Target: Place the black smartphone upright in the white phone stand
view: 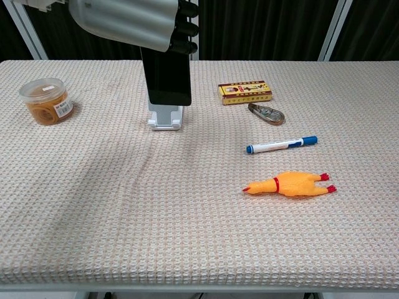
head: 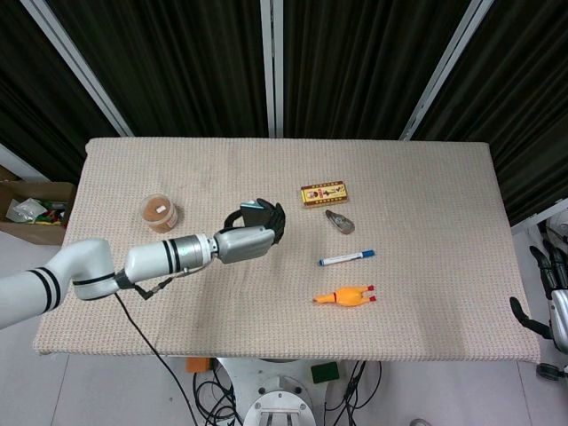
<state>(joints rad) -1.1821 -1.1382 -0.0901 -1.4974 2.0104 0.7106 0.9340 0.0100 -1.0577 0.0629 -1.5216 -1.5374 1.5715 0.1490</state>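
My left hand [view: 134, 22] grips the black smartphone [view: 166, 76] by its top end, and the phone hangs upright. Its lower edge is just above the base of the white phone stand [view: 165, 118], covering the stand's back plate. In the head view the left hand [head: 253, 232] covers the stand and most of the phone. My right hand [head: 552, 297] hangs off the table's right side, holding nothing, fingers apart.
A jar of rubber bands [view: 45, 101] stands at the left. Right of the stand lie a yellow box [view: 244, 92], a small grey tape dispenser [view: 266, 113], a blue marker [view: 281, 144] and a rubber chicken [view: 290, 184].
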